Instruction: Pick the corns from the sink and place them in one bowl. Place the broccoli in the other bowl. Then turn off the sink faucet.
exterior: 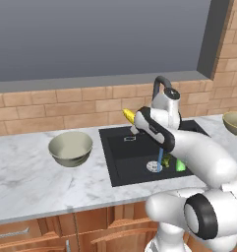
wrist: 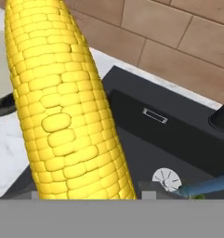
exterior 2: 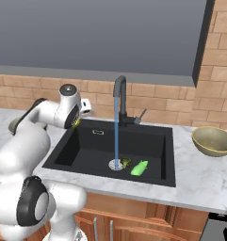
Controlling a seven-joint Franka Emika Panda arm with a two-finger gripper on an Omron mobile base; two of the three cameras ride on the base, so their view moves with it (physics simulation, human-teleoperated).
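One yellow kernelled corn cob [wrist: 62, 107] is pinched in the two-finger gripper [exterior: 132, 120] above the black recessed sink's [exterior: 121, 162] back-left corner.

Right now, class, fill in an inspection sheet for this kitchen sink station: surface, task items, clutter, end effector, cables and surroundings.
Surface: white marble counter around a black recessed sink.
Job's things: yellow kernelled corn cob lifted above the sink's left side; bright light-green husk piece and small dark green broccoli on the basin floor by the drain; pale grey-beige bowl left of the sink, olive-tan bowl right; black gooseneck faucet running.
Clutter: nothing seen.
End effector: shut on the cob.
Cables: nothing seen.
Surroundings: brick backsplash, wooden cabinets below.
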